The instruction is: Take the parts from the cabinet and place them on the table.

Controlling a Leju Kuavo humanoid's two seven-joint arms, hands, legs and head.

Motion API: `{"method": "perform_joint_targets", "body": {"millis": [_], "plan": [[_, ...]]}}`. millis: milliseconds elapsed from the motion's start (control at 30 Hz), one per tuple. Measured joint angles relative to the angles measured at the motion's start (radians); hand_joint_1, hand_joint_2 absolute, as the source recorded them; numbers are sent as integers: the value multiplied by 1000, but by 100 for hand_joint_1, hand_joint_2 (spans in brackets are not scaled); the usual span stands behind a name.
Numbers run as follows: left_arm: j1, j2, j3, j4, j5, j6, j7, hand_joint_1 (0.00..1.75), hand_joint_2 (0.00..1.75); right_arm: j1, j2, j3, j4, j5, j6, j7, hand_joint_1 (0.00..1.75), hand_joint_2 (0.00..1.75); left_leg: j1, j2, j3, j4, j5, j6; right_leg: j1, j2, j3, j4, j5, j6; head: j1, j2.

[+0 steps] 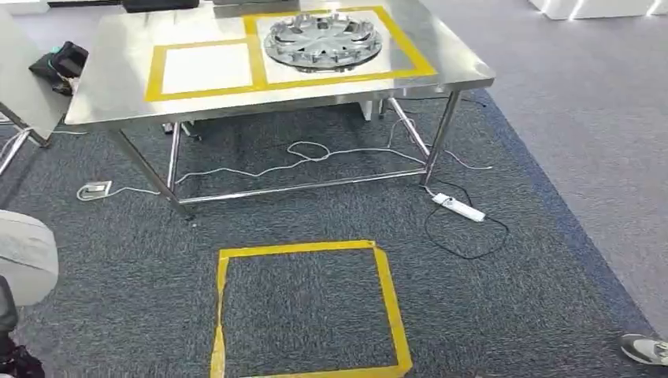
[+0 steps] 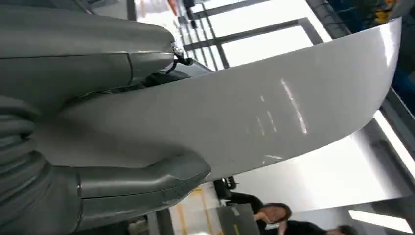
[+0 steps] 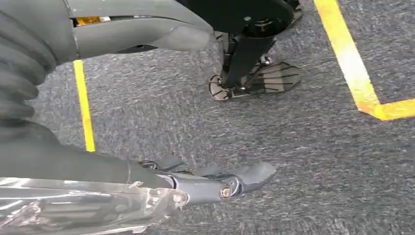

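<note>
Left wrist view: left hand (image 2: 98, 191) holds a big pale curved panel (image 2: 254, 112), fingers (image 2: 88, 34) over one face and the thumb under the other. The grip is near one end and most of the panel sticks out past the hand. Judgement: a long overhang on a smooth surface could twist or slide out while the robot walks.

Head view, left to right: black bag (image 1: 61, 61) on a side surface, then the steel bench (image 1: 110, 87), well ahead of the robot. Its left taped box (image 1: 206, 68) is bare, and the right one holds a silver hubcap (image 1: 323, 39). The panel probably belongs in the bare box. If it is set down skewed, the free end may knock the hubcap or hang off the bench edge. Swinging it in low could clip the bench rim.

On the floor, a yellow taped square (image 1: 307, 311) lies in front. White cable (image 1: 307, 150) loops under the bench and a power strip (image 1: 458, 207) with black cord lies by the right leg. That is a snag risk if the robot steps in too close. A person's shoe (image 1: 644, 348) is at the far right, near the walking path.

Right wrist view: right hand (image 3: 98, 166) hangs over the carpet, fingers (image 3: 244, 176) stretched out and apart from the thumb. Clear plastic (image 3: 73, 210) lies along them. Cannot tell if it is gripped, and it may drop if it is loose.
</note>
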Motion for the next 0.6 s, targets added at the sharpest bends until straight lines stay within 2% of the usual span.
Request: {"method": "perform_joint_targets", "body": {"millis": [67,100,167,200,233,267,300,367,400,433,533,567,600], "plan": [[0,0,1,0,0,0,0,175,175,-1,0,0,0,0,0,0,0,175,9,-4,11,-10,2,12,-2,-3,10,0,-7,13,1,0],[-1,0,1,0,0,0,0,175,175,-2,0,0,0,1,0,0,0,175,8,-4,15,-10,-2,19,0,-3,-3,35,-28,15,6,0],[0,0,1,0,-2,1,0,175,175,-2,0,0,0,1,0,0,0,175,4,-4,19,-10,-8,28,1,-3,-89,195,-107,18,10,0],[-1,0,1,0,-2,1,0,175,175,0,0,0,0,1,0,0,0,175,0,-4,21,-10,-10,31,1,-3,-133,270,-132,18,10,0],[0,0,1,0,-2,1,0,175,175,1,0,0,0,1,0,0,0,175,-3,-6,24,-10,-13,34,1,-3,-162,312,-135,17,10,0],[1,0,1,1,-2,1,0,175,175,3,0,0,0,1,0,1,0,175,-5,-8,28,-9,-17,35,2,-2,-168,305,-112,15,10,0],[1,0,1,1,-2,2,1,175,175,3,0,0,0,1,0,2,0,175,-7,-11,36,-9,-21,34,4,-2,-149,248,-62,10,10,0],[1,0,0,1,-2,5,1,175,175,2,0,-1,0,2,0,3,0,175,-8,-14,54,-9,-33,30,8,0,-71,68,43,-3,10,0],[1,0,0,1,-2,5,1,175,175,2,0,-1,0,2,0,3,0,175,-9,-14,57,-9,-38,26,12,3,-47,19,48,-10,10,0],[0,0,0,2,-3,6,1,175,175,0,0,-2,0,2,1,3,0,175,-15,-15,57,-4,-42,20,13,3,-35,10,46,-12,9,0],[0,-1,-1,1,-3,8,3,175,175,2,0,-3,0,4,0,3,0,175,-11,-15,59,-13,-40,9,18,3,-40,9,45,-23,9,0],[0,-2,-2,1,-2,8,3,175,175,1,0,-4,0,4,0,3,0,175,-10,-14,58,-11,-47,2,8,2,-33,-2,50,-31,9,0],[0,-1,-3,1,-2,8,3,175,175,0,0,-4,0,5,0,3,0,175,-10,-10,50,10,-58,-5,7,2,-29,-7,50,-35,7,0]]}}
